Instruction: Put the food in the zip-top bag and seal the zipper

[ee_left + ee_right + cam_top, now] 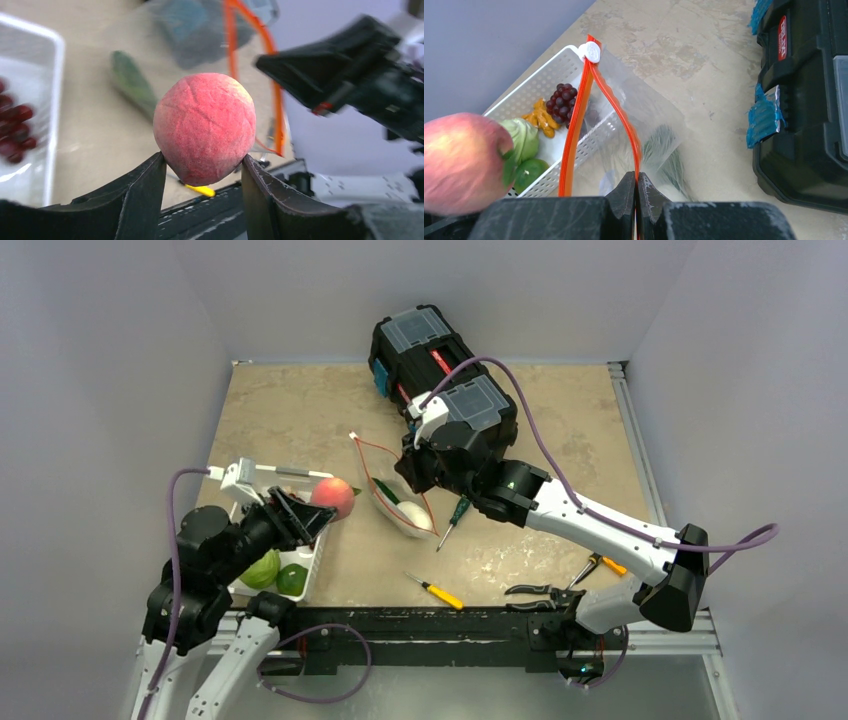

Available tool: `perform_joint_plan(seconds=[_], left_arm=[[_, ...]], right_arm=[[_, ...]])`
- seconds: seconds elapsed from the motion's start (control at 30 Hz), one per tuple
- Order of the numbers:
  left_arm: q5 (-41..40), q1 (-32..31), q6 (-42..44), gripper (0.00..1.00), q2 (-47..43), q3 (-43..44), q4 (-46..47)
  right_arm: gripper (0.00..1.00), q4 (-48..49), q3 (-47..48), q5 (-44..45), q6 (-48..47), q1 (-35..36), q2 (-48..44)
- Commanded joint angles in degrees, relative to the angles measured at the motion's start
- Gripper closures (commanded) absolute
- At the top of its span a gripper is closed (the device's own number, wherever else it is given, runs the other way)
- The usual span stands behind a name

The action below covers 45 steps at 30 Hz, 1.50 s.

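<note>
Looking at this one, we're mid-loading. The left hand (202,161) is clamped low on the sides of the single peach (204,127), holding it up off the tabletop (300,410) at lower left of the top view, right over the far end of the basket (310,570). In the middle of the frame, the right hand (636,182) is pinched shut on one lip of the zipper (576,115), propping the bag (651,120) open as a narrow slit.

My guess for the next move: swing the peach across to that gap and let go over it. The slit looks tight for it, so the mouth may need pulling wider. Sealing comes way later.

Head count, near to far:
- along the bottom: two pliers (535,590), plus one yellow screwdriver (440,592)
- in the basket: one cabbage (524,137), one green fruit (526,170), one bunch of grapes (565,97), and one piece of ginger root
- in the bag: one radish (415,517), one cucumber (385,490)
- just beside the bag: one green screwdriver (455,512)
- top of frame: one toolbox (440,370)
</note>
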Motion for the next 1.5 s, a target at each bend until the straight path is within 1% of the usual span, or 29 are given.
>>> perform_joint_plan(seconds=[0.0, 0.03, 0.1, 0.17, 0.2, 0.3, 0.4, 0.6, 0.63, 0.8, 0.93, 0.97, 1.17, 1.47], left_arm=[[23.4, 0.0, 2.7, 1.0, 1.8, 0.8, 19.7], [27.7, 0.0, 1.4, 1.0, 2.3, 0.3, 23.4], [32.4, 0.0, -1.4, 1.0, 3.4, -0.8, 30.7], [34.1, 0.0, -4.1, 1.0, 4.2, -1.6, 35.7], [33.5, 0.0, -4.6, 1.0, 4.7, -1.6, 36.1], [30.5, 0.0, -5.5, 1.0, 7.5, -0.9, 33.5], [27.0, 0.0, -8.3, 1.0, 10.7, -1.5, 30.0], [30.0, -0.2, -12.1, 1.0, 18.0, -3.2, 31.7], [29.9, -0.2, -12.3, 1.0, 18.7, -2.9, 30.4], [24.8, -0.2, -10.2, 1.0, 21.5, -0.2, 17.2], [24.7, -0.2, -10.4, 1.0, 21.7, -1.1, 15.8], [24.6, -0.2, -10.5, 0.99, 21.2, -1.4, 15.8], [22.5, -0.2, -10.6, 0.72, 19.4, -2.3, 16.0], [21.6, -0.2, -9.3, 0.35, 18.6, -1.7, 15.9]], right_arm=[[1.0, 3.0, 1.4, -1.6, 0.9, 0.1, -0.9], [1.0, 3.0, 1.5, -1.6, 0.9, 0.1, -0.8], [1.0, 2.9, 1.7, -1.7, 1.0, 0.1, -0.8], [1.0, 2.7, 2.0, -2.0, 1.1, 0.1, -0.7], [1.0, 2.7, 2.2, -2.2, 1.1, 0.1, -0.5], [1.0, 2.7, 2.5, -2.5, 1.2, 0.1, -0.5], [1.0, 2.6, 2.7, -2.7, 1.3, 0.1, -0.4], [1.0, 2.2, 3.6, -3.7, 1.4, 0.1, 0.3], [1.0, 2.1, 3.5, -3.7, 1.4, 0.1, 0.4], [1.0, 2.2, 3.4, -3.7, 1.5, 0.1, 0.4], [1.0, 2.2, 3.5, -3.7, 1.5, 0.1, 0.6], [1.0, 2.2, 3.5, -3.7, 1.5, 0.1, 0.7], [1.0, 2.3, 3.4, -4.0, 1.5, 0.1, 0.6], [1.0, 2.4, 2.9, -4.0, 1.5, 0.1, 0.5]])
